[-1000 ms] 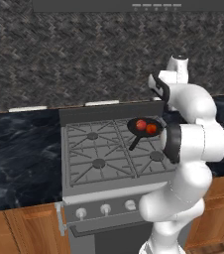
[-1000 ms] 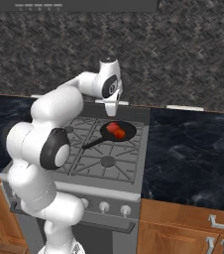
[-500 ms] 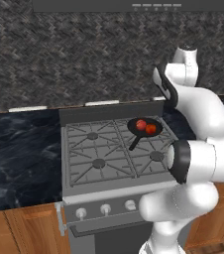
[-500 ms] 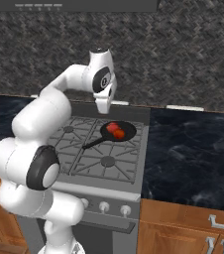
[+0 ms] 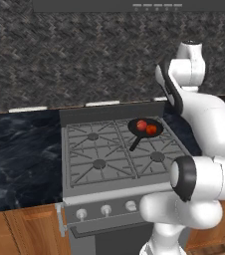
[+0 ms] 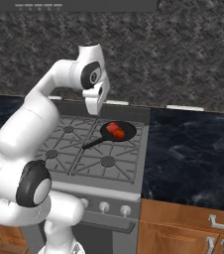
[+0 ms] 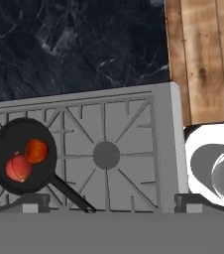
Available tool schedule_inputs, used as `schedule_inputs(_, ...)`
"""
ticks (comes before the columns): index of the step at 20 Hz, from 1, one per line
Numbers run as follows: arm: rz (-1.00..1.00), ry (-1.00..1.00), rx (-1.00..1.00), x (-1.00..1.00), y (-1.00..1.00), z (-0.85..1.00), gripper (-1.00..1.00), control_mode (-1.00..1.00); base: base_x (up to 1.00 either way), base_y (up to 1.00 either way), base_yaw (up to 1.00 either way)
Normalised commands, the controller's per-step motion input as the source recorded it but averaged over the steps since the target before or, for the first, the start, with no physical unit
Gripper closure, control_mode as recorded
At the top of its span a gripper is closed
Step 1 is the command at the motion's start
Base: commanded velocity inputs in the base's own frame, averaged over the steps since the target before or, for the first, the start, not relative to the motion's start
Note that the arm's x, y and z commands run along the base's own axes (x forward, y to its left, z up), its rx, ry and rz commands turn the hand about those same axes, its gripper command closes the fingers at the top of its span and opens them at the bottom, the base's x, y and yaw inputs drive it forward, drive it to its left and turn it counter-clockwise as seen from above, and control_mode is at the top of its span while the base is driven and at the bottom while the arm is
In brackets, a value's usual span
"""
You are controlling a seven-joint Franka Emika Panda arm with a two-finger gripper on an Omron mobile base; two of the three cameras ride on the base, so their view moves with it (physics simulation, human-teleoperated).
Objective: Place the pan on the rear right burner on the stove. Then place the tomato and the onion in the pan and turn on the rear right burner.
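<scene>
We have raised our open, empty claw (image 6: 95, 112) higher above the stove; the tomato (image 5: 151, 129) and onion (image 5: 141, 124) sit inside, leaving only the burner knob.

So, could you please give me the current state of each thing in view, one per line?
pan: upright on the rear right burner, handle pointing toward the stove's middle
tomato: resting in the pan
onion: resting in the pan, beside the tomato
stove: no flame visible at any burner
knobs: position too small to tell
gripper: raised above the stove's front right part, jaws open, holding nothing
</scene>
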Motion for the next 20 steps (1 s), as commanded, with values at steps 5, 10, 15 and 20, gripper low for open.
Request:
schedule_inputs(5, 0.0, 0.08, 0.0, -0.46, 0.1, 0.02, -1.0, -1.0, 0.0, 0.0, 0.0)
schedule_inputs(10, 0.0, 0.02, 0.0, -0.56, 0.01, -0.05, -1.0, -1.0, 0.0, 0.0, 0.0)
schedule_inputs(15, 0.0, 0.0, 0.0, -0.59, 0.0, -0.19, -1.0, -1.0, 0.0, 0.0, 0.0)
schedule_inputs(20, 0.0, 0.01, -0.02, -0.48, 0.08, -0.18, -1.0, -1.0, 0.0, 0.0, 0.0)
